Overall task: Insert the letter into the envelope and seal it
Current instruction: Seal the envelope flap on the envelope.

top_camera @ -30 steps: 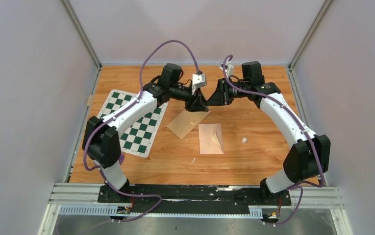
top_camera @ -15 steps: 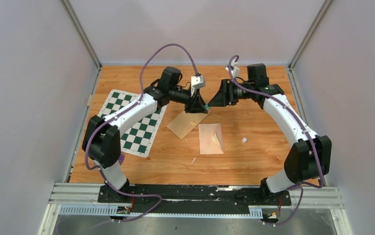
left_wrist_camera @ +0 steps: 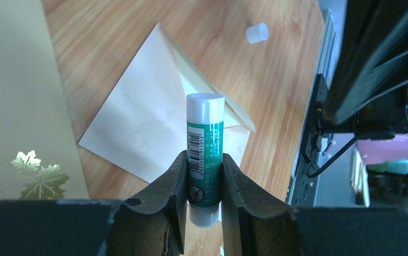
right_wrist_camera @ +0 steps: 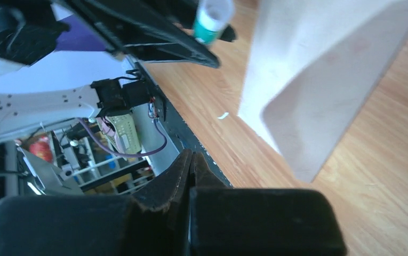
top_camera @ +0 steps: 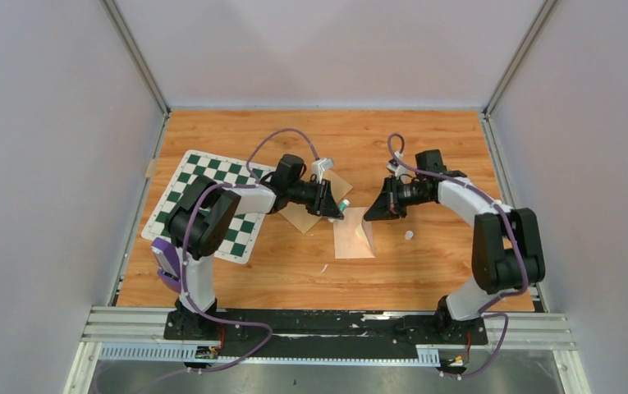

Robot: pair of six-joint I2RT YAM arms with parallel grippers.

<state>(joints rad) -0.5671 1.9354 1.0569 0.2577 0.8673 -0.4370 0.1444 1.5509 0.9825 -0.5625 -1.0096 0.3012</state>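
Envelope (top_camera: 351,240) is lying pale on the table (top_camera: 405,135) in the top view, its flap (top_camera: 366,222) standing up. It is sitting between the left gripper (top_camera: 336,210), which is clamping a glue stick (top_camera: 344,203), and the right gripper (top_camera: 371,214). A tan card (top_camera: 300,217) is lying just beside it, and the letter is showing nowhere (presumably tucked inside). The left wrist view is showing the glue stick (left_wrist_camera: 205,140) pinched between the jaws above the envelope (left_wrist_camera: 132,128), with a small white cap (left_wrist_camera: 256,33) lying apart. The right wrist view is showing the right gripper (right_wrist_camera: 191,160) pressed closed on nothing, beside the flap (right_wrist_camera: 319,64). Nothing is pinning the envelope, so dragging glue could be sliding it or creasing the flap crooked.
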